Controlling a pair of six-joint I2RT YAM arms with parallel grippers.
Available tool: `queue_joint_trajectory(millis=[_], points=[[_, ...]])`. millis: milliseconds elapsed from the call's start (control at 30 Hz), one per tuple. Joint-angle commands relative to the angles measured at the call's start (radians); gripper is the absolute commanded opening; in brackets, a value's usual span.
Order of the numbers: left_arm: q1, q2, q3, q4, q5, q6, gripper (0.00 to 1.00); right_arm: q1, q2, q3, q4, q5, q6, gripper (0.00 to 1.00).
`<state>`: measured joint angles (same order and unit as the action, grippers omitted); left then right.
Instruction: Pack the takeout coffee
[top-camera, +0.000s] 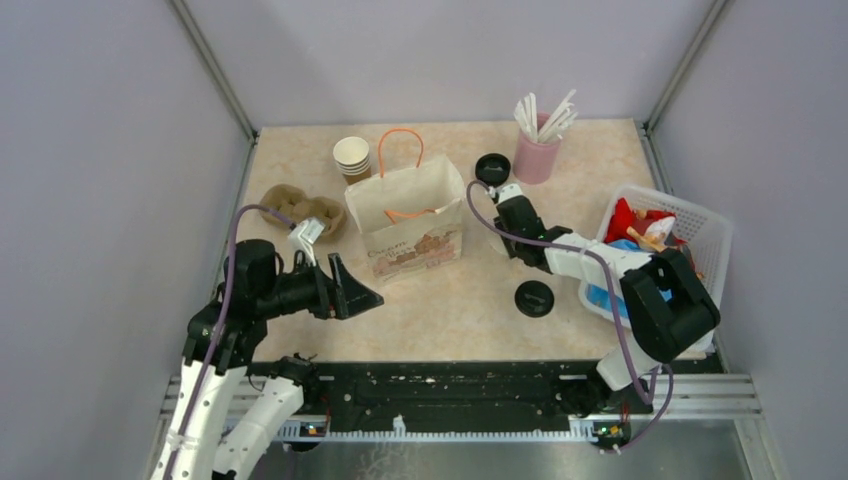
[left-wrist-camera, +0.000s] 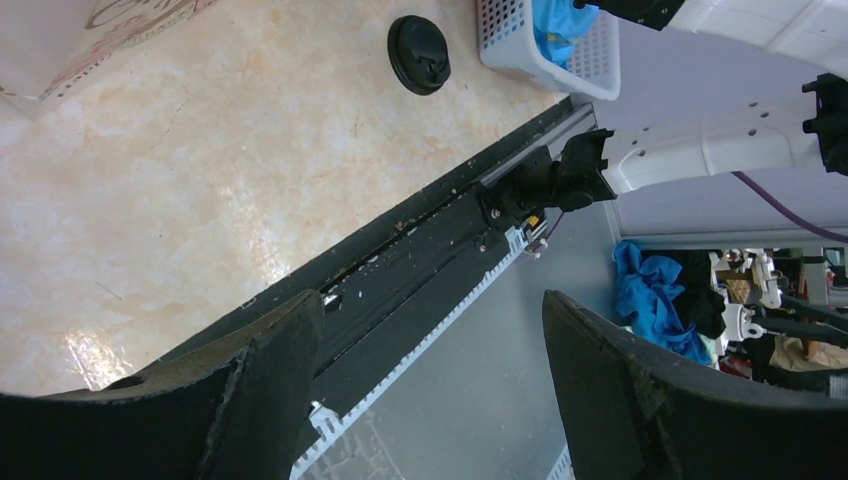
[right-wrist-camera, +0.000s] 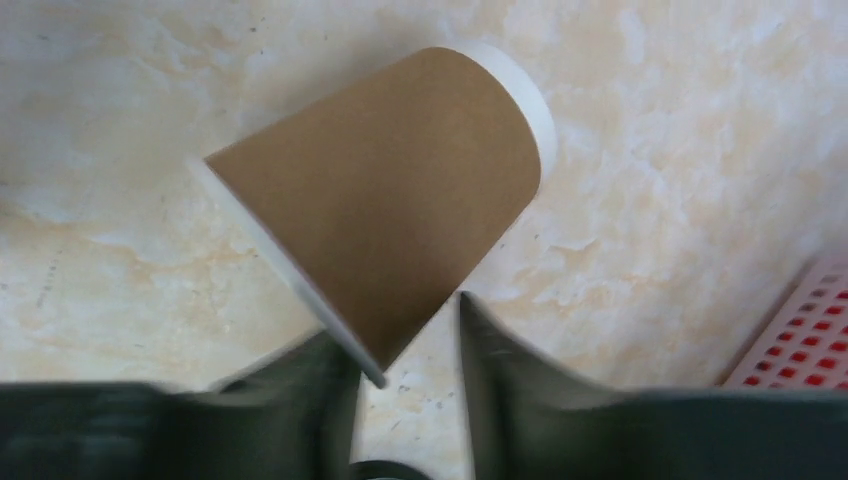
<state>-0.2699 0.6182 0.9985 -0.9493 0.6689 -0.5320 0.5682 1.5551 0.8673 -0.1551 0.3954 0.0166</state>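
Takeout coffee (top-camera: 492, 168) sits toward the back of the surface (top-camera: 470, 330), between the paper bag (top-camera: 405, 235) and the pink straw holder (top-camera: 535, 158), with no lid on it and a loose black lid just behind it. Right gripper (top-camera: 500, 185) is right against the cup, arm reaching in from the basket side. In the right wrist view the brown cup wall fills the middle, tilted, and its lower edge dips between the two fingertips. A sliver of surface shows between cup and right-hand finger, so I cannot tell if the jaws are pinching it or just around it. Can't tell either if the cup rests on the surface or is lifted. Left gripper (top-camera: 358, 285) hangs over the near left of the surface, just beside the bag's front corner, jaws spread wide with nothing between them. Another loose black lid (top-camera: 534, 298) lies flat near the front, well apart from the coffee. Stack of lidless cups (top-camera: 352, 157) stands behind the bag, cardboard cup carrier (top-camera: 300, 208) to the bag's left, white basket (top-camera: 705, 235) with red and blue items at the right edge.
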Motion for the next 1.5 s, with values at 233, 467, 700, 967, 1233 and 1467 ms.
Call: queue_joint_trajectory(millis=[233,467,700,967,1233,1467], points=[[-0.001,0.002,-0.093,0.226,-0.05,-0.018,0.81,0.051,-0.09,0.173,-0.267,-0.095,0.18,0.0],[-0.002,0.077,-0.135,0.218,-0.004,-0.109,0.83,0.134,-0.071,0.306,-0.81,-0.648,0.438,0.0],[-0.002,0.173,-0.04,0.153,0.022,-0.112,0.85,0.163,-0.071,0.319,-0.89,-0.605,0.49,0.0],[-0.003,0.228,-0.057,0.24,0.034,-0.122,0.85,0.163,-0.016,0.296,-0.897,-0.595,0.457,0.12],[-0.003,0.253,-0.074,0.344,0.036,-0.166,0.85,0.163,0.022,0.316,-0.879,-0.566,0.431,0.26],[-0.003,0.27,-0.051,0.293,0.022,-0.125,0.85,0.121,-0.173,0.472,-1.002,-0.368,0.44,0.7]])
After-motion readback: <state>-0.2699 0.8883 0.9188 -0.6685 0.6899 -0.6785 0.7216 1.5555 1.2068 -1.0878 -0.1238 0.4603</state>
